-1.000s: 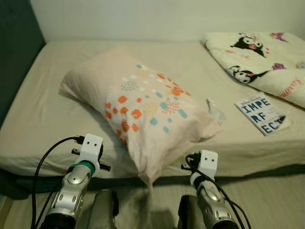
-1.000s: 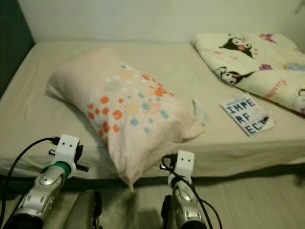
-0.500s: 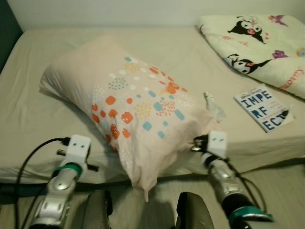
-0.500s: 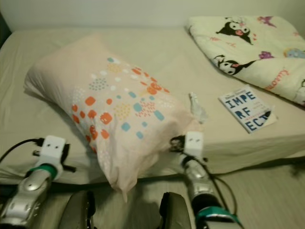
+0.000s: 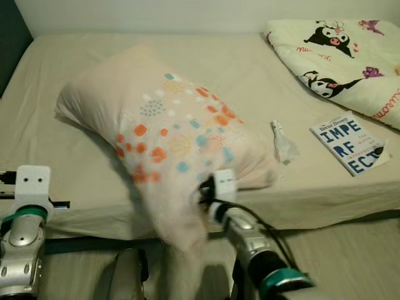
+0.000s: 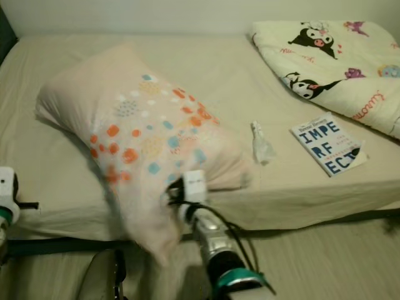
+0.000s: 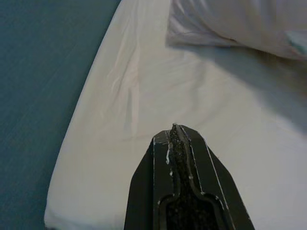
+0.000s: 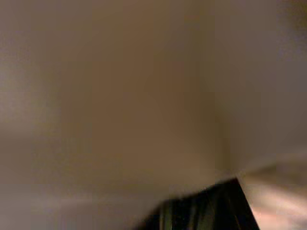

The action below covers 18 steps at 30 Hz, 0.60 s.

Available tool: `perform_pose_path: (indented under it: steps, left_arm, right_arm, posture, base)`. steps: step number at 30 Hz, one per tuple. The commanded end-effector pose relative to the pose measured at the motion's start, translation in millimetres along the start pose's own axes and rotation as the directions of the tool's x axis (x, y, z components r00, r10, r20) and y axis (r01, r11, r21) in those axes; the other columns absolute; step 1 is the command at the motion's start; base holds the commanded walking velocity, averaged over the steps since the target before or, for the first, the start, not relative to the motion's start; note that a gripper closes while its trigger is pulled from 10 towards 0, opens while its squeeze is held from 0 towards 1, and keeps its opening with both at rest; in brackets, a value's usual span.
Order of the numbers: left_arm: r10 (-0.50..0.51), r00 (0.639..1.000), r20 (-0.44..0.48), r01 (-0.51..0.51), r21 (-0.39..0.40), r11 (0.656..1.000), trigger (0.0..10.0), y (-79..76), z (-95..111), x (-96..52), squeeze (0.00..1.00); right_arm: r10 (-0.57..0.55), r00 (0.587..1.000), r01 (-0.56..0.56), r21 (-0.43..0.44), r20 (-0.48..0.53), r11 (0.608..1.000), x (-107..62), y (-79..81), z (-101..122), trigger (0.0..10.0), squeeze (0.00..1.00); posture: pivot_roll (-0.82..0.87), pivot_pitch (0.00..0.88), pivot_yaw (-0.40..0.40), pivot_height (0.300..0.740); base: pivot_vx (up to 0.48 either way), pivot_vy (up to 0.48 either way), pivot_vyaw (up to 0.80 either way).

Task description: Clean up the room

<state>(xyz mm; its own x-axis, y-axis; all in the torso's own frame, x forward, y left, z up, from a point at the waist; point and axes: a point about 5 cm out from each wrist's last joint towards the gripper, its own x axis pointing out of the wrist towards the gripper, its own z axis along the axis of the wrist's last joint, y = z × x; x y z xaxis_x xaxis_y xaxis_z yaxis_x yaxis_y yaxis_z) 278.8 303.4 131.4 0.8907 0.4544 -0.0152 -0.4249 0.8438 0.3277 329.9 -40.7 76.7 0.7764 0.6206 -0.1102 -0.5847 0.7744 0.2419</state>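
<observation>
My right gripper (image 5: 209, 187) is shoved against the pillow (image 5: 169, 134) hanging off the bed (image 5: 75, 187) edge; too blurry to tell its fingers' state. Left gripper (image 7: 175, 132) is pressed together, idle. Push wrong and the pillow slides off.

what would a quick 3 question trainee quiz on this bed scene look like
1. True or false: the book lies on the pillow.
2. Which arm's pincer is up against the pillow?
A. left
B. right
C. both
3. Fill in: the small clear wrapper lies between the pillow and the ____.

Key
1. False. The book lies on the sheet, near the bed's front edge, below the cartoon blanket.
2. B. The right pincer is at the pillow's near end; the left pincer is shut, over bare sheet by the bed's left edge.
3. book
</observation>
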Motion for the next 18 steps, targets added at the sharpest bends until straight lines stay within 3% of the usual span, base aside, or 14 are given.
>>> perform_pose_path:
  steps: [1,4,6,8,9,10,11,13,14,15,17,18]
  left_arm:
    - [0.022,0.999,-0.027,-0.023,-0.007,1.0,10.0,2.5,-5,-0.9,0.0]
    - [0.022,0.999,-0.027,-0.023,-0.007,1.0,10.0,2.5,-5,-0.9,0.0]
    - [0.03,0.999,-0.013,-0.03,-0.013,0.999,10.0,1.2,-1,0.3,0.0]
    - [0.03,0.999,-0.009,-0.03,-0.017,0.999,10.0,-0.5,-1,0.5,0.0]
    - [0.03,0.999,-0.009,-0.03,-0.017,0.999,10.0,-0.5,-1,0.5,0.0]
    - [0.031,0.999,-0.008,-0.031,-0.02,0.999,10.0,-0.9,-1,0.4,0.0]
    - [0.031,1.0,-0.007,-0.031,-0.022,0.999,10.0,-1.2,-1,0.3,0.0]
    - [0.032,0.999,-0.008,-0.032,-0.027,0.999,10.0,-0.9,-1,0.3,0.0]
    - [0.031,0.999,-0.01,-0.032,-0.031,0.999,10.0,-0.6,-2,0.5,0.0]
    - [0.031,0.999,-0.01,-0.032,-0.031,0.999,10.0,-0.6,-2,0.5,0.0]
    - [0.03,0.999,-0.013,-0.031,-0.033,0.999,10.0,-0.7,-2,0.7,0.0]
    - [0.03,0.999,-0.013,-0.031,-0.033,0.999,10.0,-0.7,-2,0.7,0.0]
  right_arm:
    - [0.201,0.978,-0.206,0.116,0.052,0.972,-2.1,25.2,1,10.0,0.0]
    - [0.201,0.978,-0.206,0.116,0.052,0.972,-2.1,25.2,1,10.0,0.0]
    - [0.455,0.881,-0.474,0.257,0.132,0.842,-27.4,39.7,11,10.0,0.0]
    - [0.67,0.725,-0.681,0.316,0.161,0.661,-68.8,38.4,18,10.0,0.0]
    - [0.67,0.725,-0.681,0.316,0.161,0.661,-68.8,38.4,18,10.0,0.0]
    - [0.71,0.683,-0.715,0.347,0.168,0.606,-82.6,32.9,20,10.0,0.0]
    - [0.717,0.676,-0.718,0.365,0.168,0.592,-91.7,23.7,22,10.0,0.0]
    - [0.685,0.713,-0.687,0.348,0.151,0.638,-101.2,-0.7,28,10.0,0.0]
    - [0.621,0.772,-0.63,0.302,0.136,0.716,-102.6,-25.1,34,10.0,0.0]
    - [0.621,0.772,-0.63,0.302,0.136,0.716,-102.6,-25.1,34,10.0,0.0]
    - [0.557,0.82,-0.57,0.266,0.131,0.778,-104.0,-44.4,40,10.0,0.0]
    - [0.557,0.82,-0.57,0.266,0.131,0.778,-104.0,-44.4,40,10.0,0.0]
  posture:
    - [0.24,0.125,0.004,0.565]
    - [0.24,0.125,0.004,0.565]
    - [0.23,0.125,0.01,0.565]
    - [0.23,0.126,0.009,0.565]
    - [0.23,0.126,0.009,0.565]
    - [0.23,0.126,0.009,0.565]
    - [0.23,0.126,0.009,0.565]
    - [0.23,0.128,0.008,0.565]
    - [0.23,0.129,0.007,0.565]
    - [0.23,0.129,0.007,0.565]
    - [0.23,0.129,0.007,0.565]
    - [0.23,0.129,0.007,0.565]
  base:
    - [0.0,0.0,0.0]
    - [0.0,0.0,0.0]
    - [0.0,0.0,0.0]
    - [0.0,0.0,0.0]
    - [0.0,0.0,0.0]
    - [0.0,0.0,0.0]
    - [0.0,0.0,0.0]
    - [0.0,0.0,0.0]
    - [0.0,0.0,0.0]
    - [0.0,0.0,0.0]
    - [0.0,0.0,0.0]
    - [0.0,0.0,0.0]
